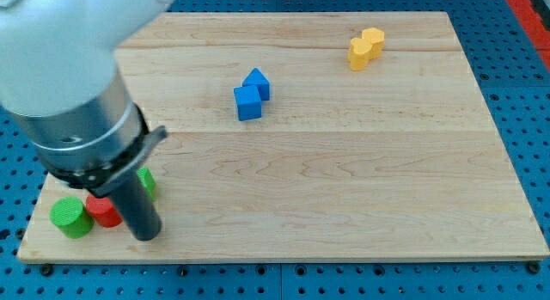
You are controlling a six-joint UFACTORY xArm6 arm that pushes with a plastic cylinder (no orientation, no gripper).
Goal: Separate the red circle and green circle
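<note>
The green circle [70, 217] lies at the board's bottom left corner. The red circle [104, 211] touches its right side and is partly hidden by my rod. My tip [147, 236] rests on the board just right of the red circle, touching or nearly touching it. A second green block [149, 181] shows just above and right of the rod, mostly hidden, and its shape is unclear.
A blue cube [247, 103] and another blue block [258, 82] sit together at the upper middle. Two yellow blocks [366, 47] touch near the top right. The wooden board [344, 188] ends close below and left of the circles.
</note>
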